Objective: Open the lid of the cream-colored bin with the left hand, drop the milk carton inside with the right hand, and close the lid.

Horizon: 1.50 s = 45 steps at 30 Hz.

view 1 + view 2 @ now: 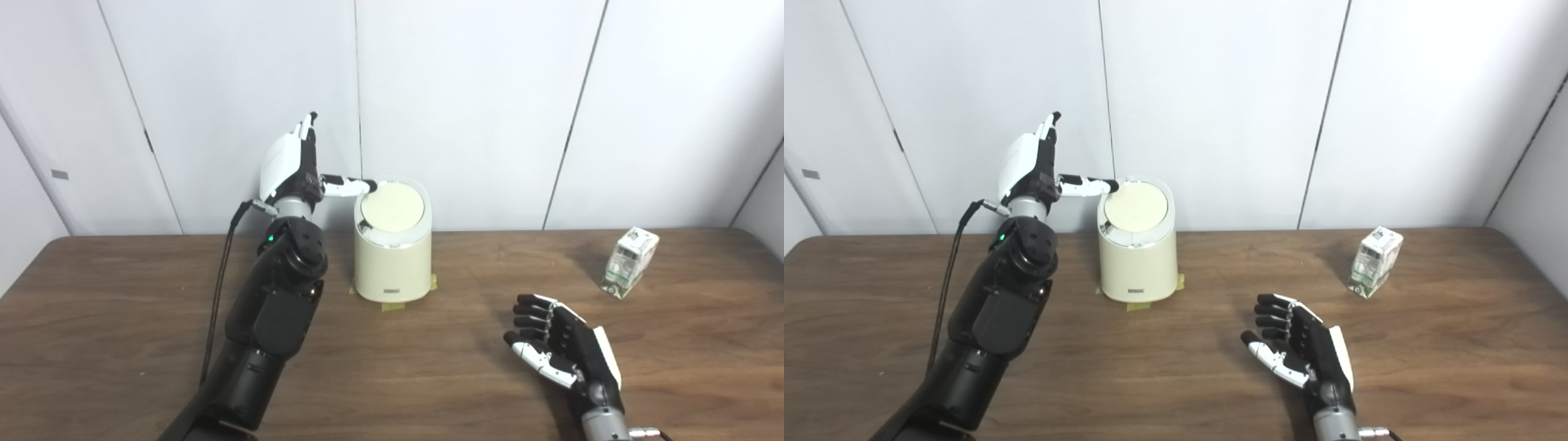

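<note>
Left eye view shows the left hand (pixel 288 162), fingers spread upright, thumb reaching over the edge of the cream-colored bin (pixel 392 257)'s closed lid (pixel 392 207), while the right hand (pixel 560 352) waits half-curled and empty above the table (pixel 122 318), well apart from the milk carton (pixel 629 262).

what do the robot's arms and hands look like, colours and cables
Both arms are glossy black. The left hand has a white back shell, black-and-white fingers, a silver wrist, a green light and a black cable hanging down. The right hand is black with white trim.
</note>
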Available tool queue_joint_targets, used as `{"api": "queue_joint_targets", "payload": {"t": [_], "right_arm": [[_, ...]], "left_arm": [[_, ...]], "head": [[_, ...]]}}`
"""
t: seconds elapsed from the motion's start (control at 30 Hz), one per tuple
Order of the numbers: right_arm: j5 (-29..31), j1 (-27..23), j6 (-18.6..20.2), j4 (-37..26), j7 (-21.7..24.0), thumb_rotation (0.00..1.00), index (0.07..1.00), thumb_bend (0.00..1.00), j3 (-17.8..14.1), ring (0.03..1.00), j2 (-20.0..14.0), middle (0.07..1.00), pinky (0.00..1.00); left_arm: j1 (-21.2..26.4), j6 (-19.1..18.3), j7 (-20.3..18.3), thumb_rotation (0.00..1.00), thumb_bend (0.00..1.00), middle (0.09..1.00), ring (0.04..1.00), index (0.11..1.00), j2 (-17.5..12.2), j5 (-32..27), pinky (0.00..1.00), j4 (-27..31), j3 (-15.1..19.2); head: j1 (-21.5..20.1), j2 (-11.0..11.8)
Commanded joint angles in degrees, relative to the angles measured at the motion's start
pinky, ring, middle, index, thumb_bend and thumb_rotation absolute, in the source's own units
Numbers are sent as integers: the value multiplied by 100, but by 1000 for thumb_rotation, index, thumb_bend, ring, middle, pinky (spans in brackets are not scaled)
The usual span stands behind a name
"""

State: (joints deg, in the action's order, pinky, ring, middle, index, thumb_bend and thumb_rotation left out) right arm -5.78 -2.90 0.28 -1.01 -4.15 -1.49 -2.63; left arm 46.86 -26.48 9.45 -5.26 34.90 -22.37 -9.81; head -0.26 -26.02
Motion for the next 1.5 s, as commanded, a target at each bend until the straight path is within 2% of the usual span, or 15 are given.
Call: {"api": "queue_joint_targets", "payload": {"t": [0.0, 0.2, 0.4, 0.5, 0.67, 0.77, 0.93, 1.3, 1.47], "right_arm": [[-28, 90, -95, 77, -15, 114, 672, 285, 40, 662, 51, 679, 619], [19, 77, -173, 125, -29, 112, 668, 297, 32, 667, 88, 680, 620], [-16, 64, -184, 150, -31, 109, 669, 287, 55, 662, 90, 676, 621], [-5, 63, -129, 128, -35, 111, 667, 290, 55, 664, 114, 677, 619], [-53, 64, -104, 115, -31, 91, 666, 287, 75, 660, 101, 677, 615], [-50, 65, -84, 104, -41, 89, 667, 289, 70, 659, 115, 676, 614], [-38, 75, -106, 88, -48, 93, 656, 295, 75, 651, 150, 667, 603], [-86, 79, -103, 55, -69, 59, 652, 295, 67, 644, 202, 662, 596], [-118, 85, -47, 20, -60, 58, 656, 292, 73, 646, 208, 665, 599]], "left_arm": [[359, 128, 121, 197, 1000, 1000, 1000, 1000, -111, 217, 1000, 46, -146], [142, 242, 150, 242, 1000, 1000, 1000, 1000, -164, 139, 1000, -13, -258], [34, 301, 229, 450, 1000, 1000, 1000, 1000, -176, 206, 1000, -20, -345], [-1, 306, 292, 512, 1000, 1000, 1000, 1000, -165, 236, 1000, -33, -382], [20, 274, 331, 560, 1000, 1000, 1000, 1000, -161, 235, 1000, -130, -449], [25, 276, 361, 560, 1000, 1000, 1000, 1000, -139, 245, 1000, -163, -490], [-5, 251, 379, 490, 1000, 1000, 1000, 1000, -71, 222, 1000, -159, -522], [42, 511, 462, 389, 1000, 1000, 1000, 1000, -53, 209, 1000, -394, -594], [72, 455, 395, 326, 1000, 1000, 1000, 1000, -74, 225, 1000, -377, -662]], "head": [[-15, -9], [-36, -1], [-67, 4], [-76, 2], [-92, -3], [-104, -5], [-123, -7], [-155, -24], [-183, -27]]}}
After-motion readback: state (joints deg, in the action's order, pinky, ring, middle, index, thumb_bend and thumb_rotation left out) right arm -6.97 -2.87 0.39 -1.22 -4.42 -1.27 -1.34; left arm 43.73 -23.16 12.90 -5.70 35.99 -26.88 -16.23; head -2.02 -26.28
